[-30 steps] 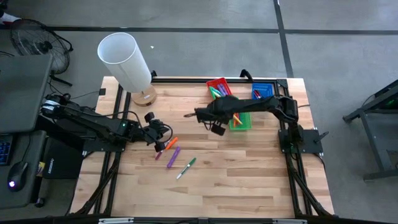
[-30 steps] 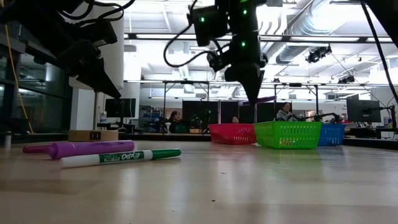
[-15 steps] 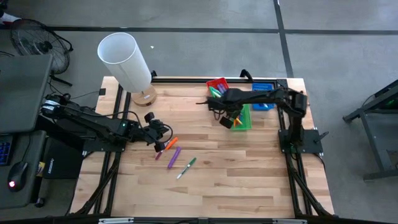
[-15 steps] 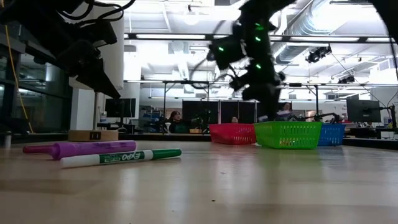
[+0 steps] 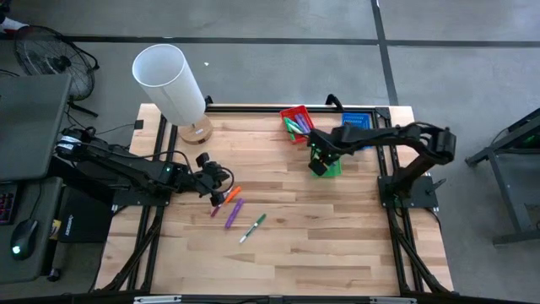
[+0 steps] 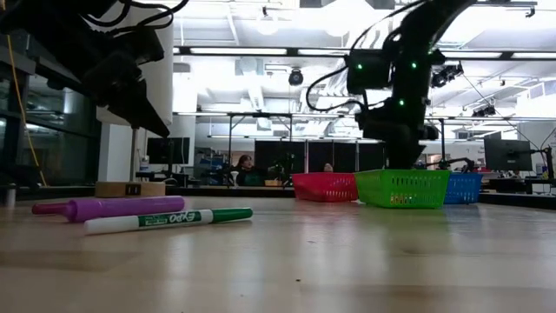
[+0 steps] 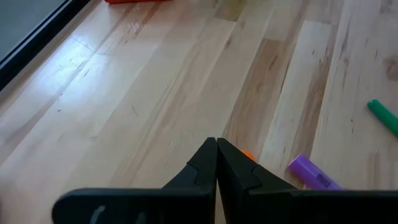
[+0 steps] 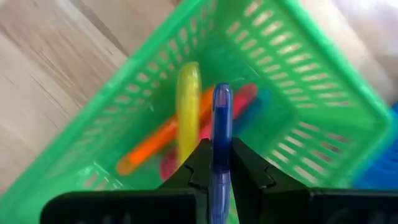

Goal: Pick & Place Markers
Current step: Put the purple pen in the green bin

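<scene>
Right gripper (image 8: 215,163): gripping a blue marker (image 8: 221,118) above the green tray (image 5: 331,162) — hovering inside its rim.
Left gripper (image 7: 216,144): resting clenched over open tabletop (image 5: 321,228).

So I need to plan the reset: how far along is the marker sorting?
Done: several markers already lie in the red tray and the green tray. In hand: the right gripper, shut on a blue marker, hangs over the green tray. Left: a green marker, a purple marker, an orange one and another beside them lie on the table by the shut, empty left gripper.
</scene>
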